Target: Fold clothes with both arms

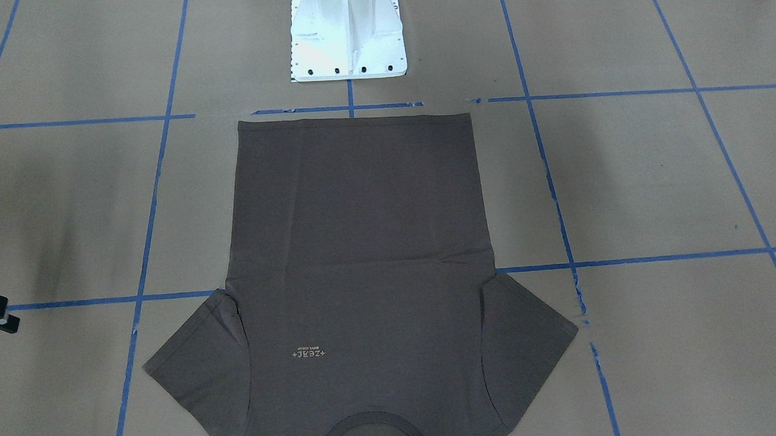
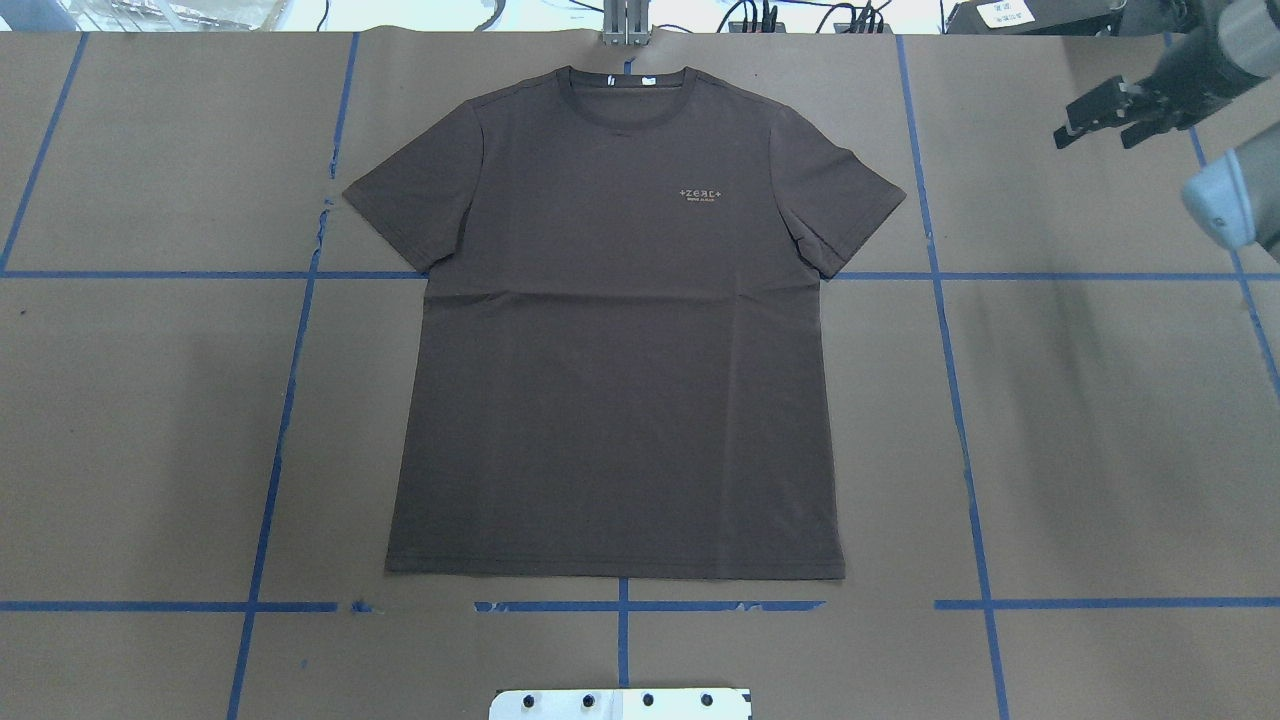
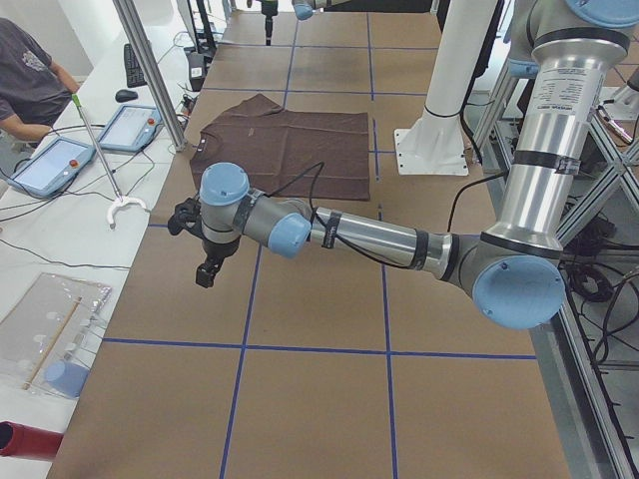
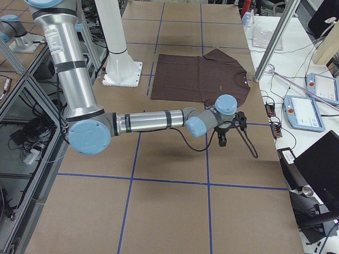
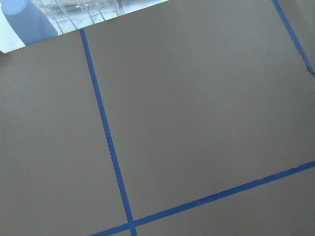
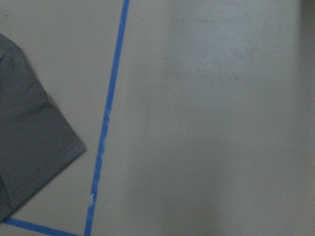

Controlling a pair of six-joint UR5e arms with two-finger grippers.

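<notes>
T-shirt (image 2: 615, 350): limp, light; we hold no part of it yet.
Right gripper (image 2: 1095, 132): seemingly spread, empty.
Left gripper (image 3: 205, 271): spread, empty.

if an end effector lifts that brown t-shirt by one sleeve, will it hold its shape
Probably floppy: the T-shirt lies flat with soft creases, so it'd likely sag. Looks thin, so probably light. Pushed, it may bunch on the paper rather than slide.
</notes>
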